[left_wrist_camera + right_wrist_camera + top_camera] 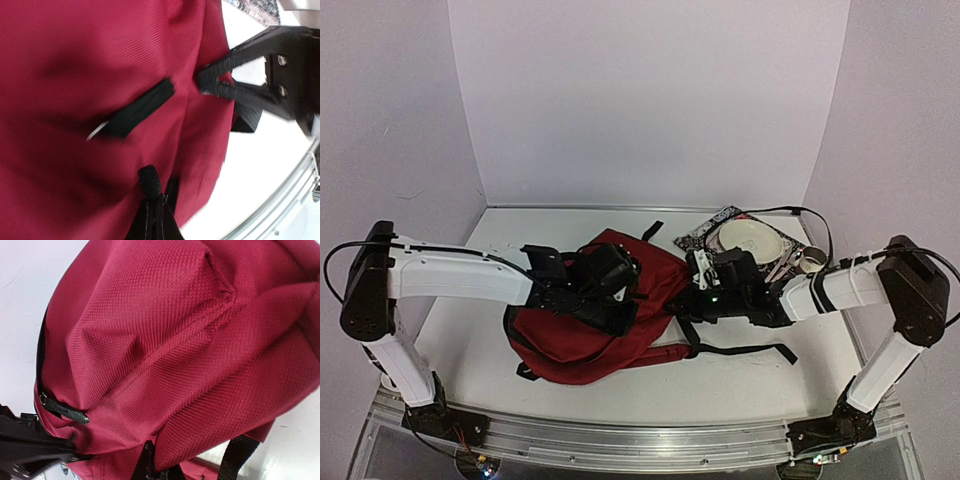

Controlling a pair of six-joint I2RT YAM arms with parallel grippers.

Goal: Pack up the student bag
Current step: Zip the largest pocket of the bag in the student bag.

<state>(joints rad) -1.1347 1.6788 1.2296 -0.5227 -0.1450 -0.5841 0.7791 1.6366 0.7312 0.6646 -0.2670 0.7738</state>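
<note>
The student bag (pixel 588 345) is a dark red backpack lying on the white table between both arms. My left gripper (pixel 623 290) reaches over its top. In the left wrist view that gripper (pixel 159 200) is shut on a black ribbed webbing loop (pixel 149 181) of the bag (pixel 75 60). My right gripper (pixel 698 284) meets the bag's right edge. Seen from its own wrist camera, it (pixel 159 467) is shut on a fold of the red fabric (pixel 175 340). A black zipper pull (pixel 140 107) lies flat on the cloth.
A white bowl (pixel 750 238) sits on a patterned black-and-white cloth (pixel 705 228) at the back right, with a metal cup (pixel 811 261) beside it. Black bag straps (pixel 740 350) trail to the right on the table. White walls close in the back and sides.
</note>
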